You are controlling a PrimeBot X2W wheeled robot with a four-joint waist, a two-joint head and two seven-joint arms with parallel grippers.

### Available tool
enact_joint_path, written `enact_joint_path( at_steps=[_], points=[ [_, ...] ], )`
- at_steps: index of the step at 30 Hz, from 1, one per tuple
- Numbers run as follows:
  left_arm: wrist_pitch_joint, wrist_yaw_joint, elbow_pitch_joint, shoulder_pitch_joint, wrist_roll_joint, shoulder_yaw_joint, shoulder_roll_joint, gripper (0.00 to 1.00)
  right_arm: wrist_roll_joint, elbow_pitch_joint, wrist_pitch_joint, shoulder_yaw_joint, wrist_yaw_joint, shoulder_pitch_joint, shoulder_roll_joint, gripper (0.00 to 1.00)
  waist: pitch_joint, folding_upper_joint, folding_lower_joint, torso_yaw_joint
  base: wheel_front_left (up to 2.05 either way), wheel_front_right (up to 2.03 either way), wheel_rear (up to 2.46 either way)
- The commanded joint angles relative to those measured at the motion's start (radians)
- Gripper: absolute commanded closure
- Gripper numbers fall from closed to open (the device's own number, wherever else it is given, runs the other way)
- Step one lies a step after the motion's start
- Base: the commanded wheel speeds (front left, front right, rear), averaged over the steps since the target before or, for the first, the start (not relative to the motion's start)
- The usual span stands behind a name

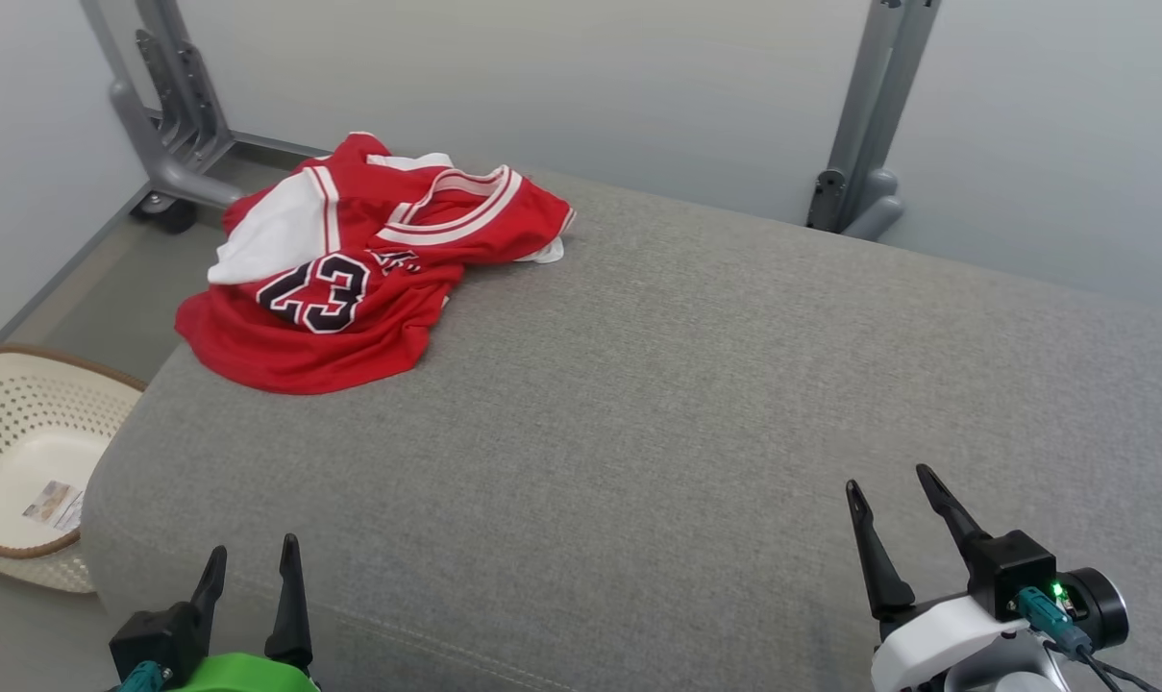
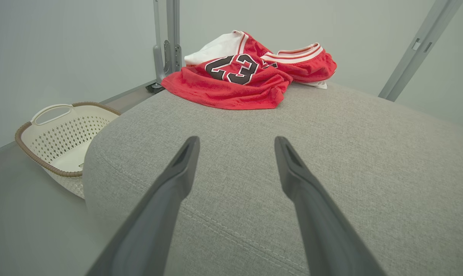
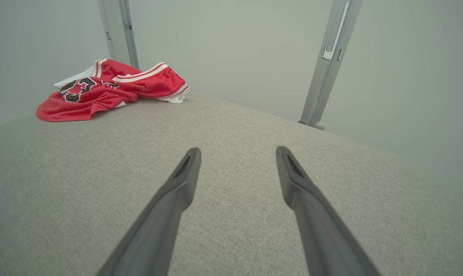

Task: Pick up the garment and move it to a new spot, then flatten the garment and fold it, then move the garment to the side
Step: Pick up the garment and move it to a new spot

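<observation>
On grey woven cushion, crumpled red mesh jersey.

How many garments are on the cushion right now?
1: a red jersey, crumpled at the cushion's far left corner. White cloth at its edges looks like its own; a second piece hidden beneath cannot be ruled out.

Garment on far-left corner of cushion; basket on floor, left of cushion.
</observation>
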Motion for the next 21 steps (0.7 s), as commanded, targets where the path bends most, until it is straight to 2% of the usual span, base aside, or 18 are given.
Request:
enact_joint_path(
  at_steps=[1, 6, 12, 18, 21],
  points=[
    [-0.001, -0.003, -0.005, 0.005, 0.002, 0.003, -0.002, 0.00, 0.005, -0.002, -0.003, 0.001, -0.001, -0.004, -0.002, 0.00, -0.009, 0.0000, 0.0000, 0.052, 0.00, 0.00, 0.00],
    [-0.001, -0.003, -0.014, -0.041, -0.024, 0.019, -0.015, 0.00, -0.005, -0.026, -0.003, 0.017, -0.001, -0.026, -0.018, 0.00, 0.058, 0.0000, 0.0000, 0.046, 0.00, 0.00, 0.00],
    [0.006, -0.003, 0.095, -0.248, -0.127, -0.062, -0.019, 0.00, -0.028, -0.069, -0.003, 0.049, -0.001, -0.124, -0.087, 0.00, 0.260, 0.0000, 0.0000, 0.016, 0.00, 0.00, 0.00],
    [0.092, -0.003, 0.237, -0.547, -0.255, -0.186, 0.039, 0.00, -0.049, -0.100, -0.003, 0.085, -0.001, -0.228, -0.144, 0.00, 0.440, 0.0000, 0.0000, -0.019, 0.00, 0.00, 0.00],
    [0.137, -0.003, 0.328, -0.671, -0.319, -0.202, 0.082, 0.00, -0.053, -0.107, -0.003, 0.108, -0.001, -0.263, -0.158, 0.00, 0.494, 0.0000, 0.0000, -0.040, 0.00, 0.00, 0.00]
  ],
)
